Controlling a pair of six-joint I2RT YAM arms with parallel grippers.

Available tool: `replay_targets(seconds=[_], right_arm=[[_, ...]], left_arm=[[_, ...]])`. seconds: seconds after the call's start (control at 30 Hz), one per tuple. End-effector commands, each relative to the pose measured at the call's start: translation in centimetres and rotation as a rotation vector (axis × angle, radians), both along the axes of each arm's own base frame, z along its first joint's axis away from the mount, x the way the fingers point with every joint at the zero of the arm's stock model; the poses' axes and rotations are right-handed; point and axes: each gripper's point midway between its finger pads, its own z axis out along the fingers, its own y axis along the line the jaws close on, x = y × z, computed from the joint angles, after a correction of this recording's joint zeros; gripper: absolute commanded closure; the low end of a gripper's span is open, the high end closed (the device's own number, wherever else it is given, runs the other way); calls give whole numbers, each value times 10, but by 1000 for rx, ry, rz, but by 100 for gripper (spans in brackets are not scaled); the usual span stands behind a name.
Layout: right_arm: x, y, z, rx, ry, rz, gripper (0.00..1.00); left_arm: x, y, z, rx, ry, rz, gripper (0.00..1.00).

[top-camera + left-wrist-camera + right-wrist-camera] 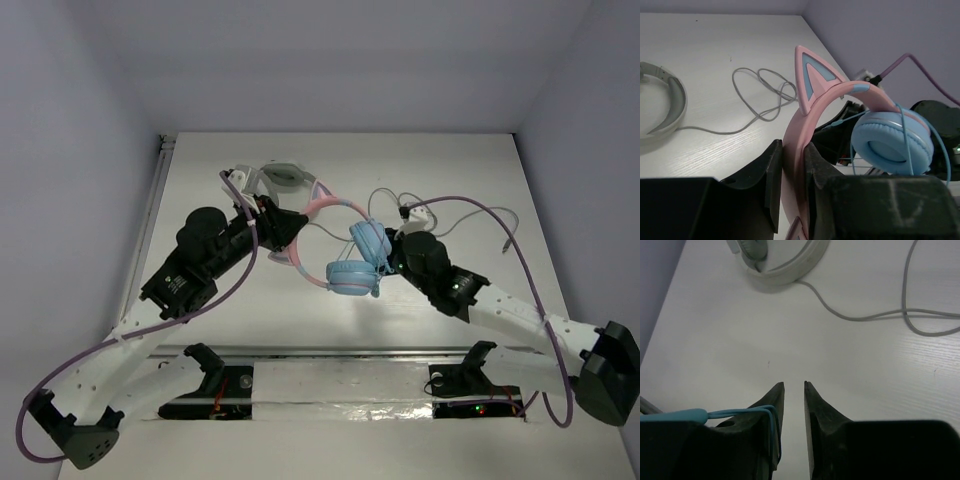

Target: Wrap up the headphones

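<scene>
Top external view: the left gripper (288, 228) sits at the left end of the pink, cat-eared over-ear headphones with round light-blue cups (368, 240). They hang in the air above the middle of the white tabletop (460, 170). From the left wrist, its jaws are pressed tight on the flat pink plastic headband (797, 145), one on each face, just below a pink-and-blue cat ear (812, 75), so this arm acts as the anchor.

From that grip the band arcs rightward. Its two cups end up at the right, one (352, 277) nearer the arm bases than the other, both just beside the right gripper (392, 258). The long axis therefore runs roughly left to right between the two tools, and the right arm is the nearer one to the cups and the lead.

In the right wrist view, the right gripper's fingers stand only a narrow slit apart, with bare table showing through. The thin light-blue cable (740, 412) is hooked over the outer finger and runs down its inner edge; whether it is actually nipped I cannot tell.

Winding probably falls to the right arm, carrying that lead around the cups or band.

Behind lie a grey-white plastic headset (281, 178) and its loose grey cord (470, 208), apart from the work.
</scene>
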Motion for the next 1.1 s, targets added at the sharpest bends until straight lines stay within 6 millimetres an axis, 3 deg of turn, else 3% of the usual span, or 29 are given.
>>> replay_targets(seconds=[0.0, 0.13, 0.23, 0.37, 0.47, 0.7, 0.77, 0.9, 0.97, 1.07], right_arm=[[7, -1, -24, -42, 51, -33, 70], [10, 2, -30, -55, 63, -30, 50], [10, -3, -26, -58, 58, -51, 44], [8, -22, 6, -49, 8, -111, 42], [2, -39, 23, -62, -5, -152, 30], [-14, -65, 69, 0, -47, -202, 18], [-20, -69, 83, 31, -70, -197, 8], [-36, -80, 130, 128, -160, -172, 7], [-39, -84, 147, 145, -189, -167, 2], [-42, -82, 157, 138, -203, -144, 2]], left_arm=[[-19, -1, 119, -333, -205, -80, 100], [-22, 3, 128, -392, -205, -97, 100], [-24, 5, 128, -431, -202, -113, 100], [-13, 12, 111, -420, -163, -66, 100], [-6, 18, 99, -412, -128, -30, 100], [11, 23, 65, -402, -37, 29, 100], [17, 29, 61, -389, -34, 72, 100], [28, 34, 48, -319, -30, 125, 100], [31, 32, 39, -302, -14, 128, 100], [35, 32, 28, -283, 2, 137, 100]])
